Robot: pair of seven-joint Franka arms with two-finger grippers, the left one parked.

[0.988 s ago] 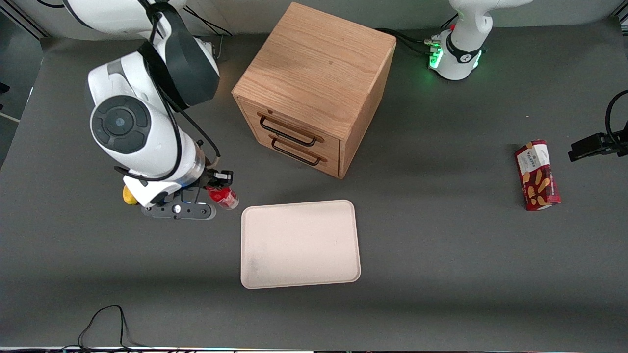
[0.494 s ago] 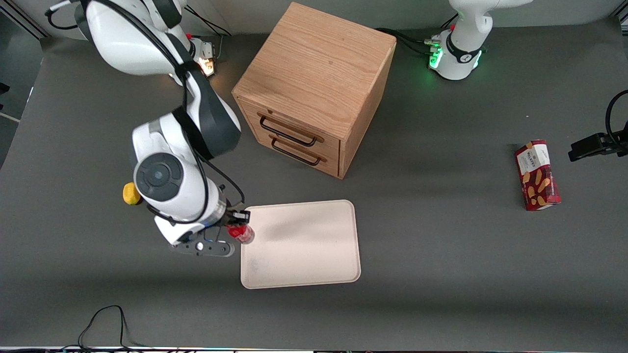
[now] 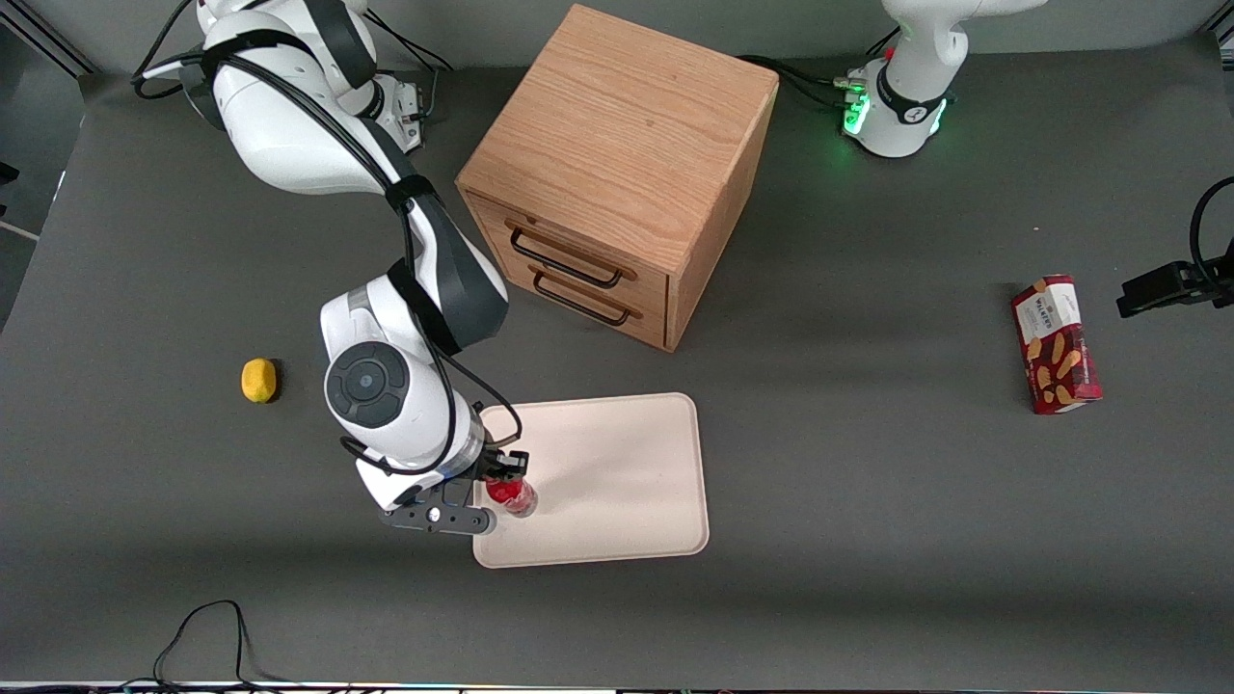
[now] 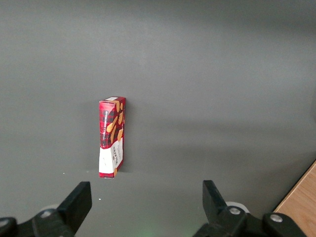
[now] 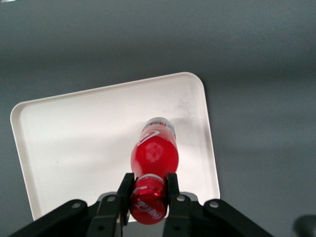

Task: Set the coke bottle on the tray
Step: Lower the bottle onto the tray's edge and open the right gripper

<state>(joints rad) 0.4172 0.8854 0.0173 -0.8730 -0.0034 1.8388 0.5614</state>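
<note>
Holding: the right arm's black two-finger gripper (image 5: 149, 190) has its fingers (image 5: 171, 186) closed on the red cap and neck of the small red-labelled coke bottle with a clear base (image 5: 153, 153).
Coke bottle: it hangs base-down from the gripper (image 3: 503, 479), over the flat cream rectangular tray with rounded corners (image 3: 617, 453); in the front view the bottle (image 3: 511, 493) shows above the tray's end toward the working arm, close to its near corner. Whether the base touches the tray (image 5: 74, 133) cannot be told.
Tray: it lies on the dark grey table (image 3: 868, 540), nearer the front camera than the wooden two-drawer cabinet (image 3: 617, 164).
Yellow round fruit (image 3: 258, 379): on the table, well apart from the tray, toward the working arm's end.
Red biscuit box (image 3: 1055, 344): flat on the table, well apart from the tray, toward the parked arm's end; the left wrist view shows it (image 4: 112, 137) too.
</note>
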